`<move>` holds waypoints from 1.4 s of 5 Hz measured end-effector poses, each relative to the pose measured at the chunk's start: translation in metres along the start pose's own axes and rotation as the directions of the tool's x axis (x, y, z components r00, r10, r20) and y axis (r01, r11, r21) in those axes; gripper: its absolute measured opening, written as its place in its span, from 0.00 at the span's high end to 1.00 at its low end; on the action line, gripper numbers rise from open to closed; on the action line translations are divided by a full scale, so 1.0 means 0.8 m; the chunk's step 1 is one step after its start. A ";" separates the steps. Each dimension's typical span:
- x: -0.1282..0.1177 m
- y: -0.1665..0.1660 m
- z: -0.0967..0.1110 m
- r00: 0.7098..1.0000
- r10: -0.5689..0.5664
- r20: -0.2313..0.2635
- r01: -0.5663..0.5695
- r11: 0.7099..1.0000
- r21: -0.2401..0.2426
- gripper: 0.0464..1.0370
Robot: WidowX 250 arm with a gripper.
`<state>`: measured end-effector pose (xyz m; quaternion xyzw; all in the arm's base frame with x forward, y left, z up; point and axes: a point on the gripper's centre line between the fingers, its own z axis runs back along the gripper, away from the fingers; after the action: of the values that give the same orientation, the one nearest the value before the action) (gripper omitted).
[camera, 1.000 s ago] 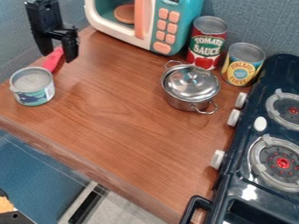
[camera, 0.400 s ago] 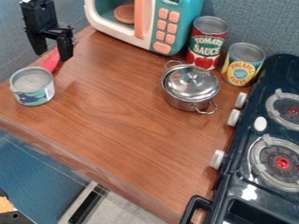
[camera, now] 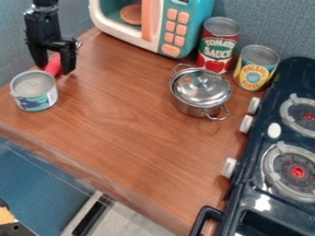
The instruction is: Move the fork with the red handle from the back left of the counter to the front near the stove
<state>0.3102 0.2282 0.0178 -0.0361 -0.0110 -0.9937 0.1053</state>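
- The claw (camera: 55, 69) is coming lower, its fingers standing apart.
- It is nearing the red handle (camera: 54, 66) beside the small can (camera: 36, 100), probably bringing that handle within reach.

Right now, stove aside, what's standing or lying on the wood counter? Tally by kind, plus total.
Cans: 3 (low blue-green can, tall red can, yellow can)
Lidded pot: 1
Toy microwave: 1
Pink-red item, partly hidden: 1
Total: 6

slanted view down on the counter (camera: 141, 138)
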 end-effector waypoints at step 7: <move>0.065 0.103 0.129 0.810 -0.526 -0.259 0.523 0.848 -0.086 0.62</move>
<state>0.2838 0.1399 0.1261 0.1052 -0.0006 -0.9794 -0.1723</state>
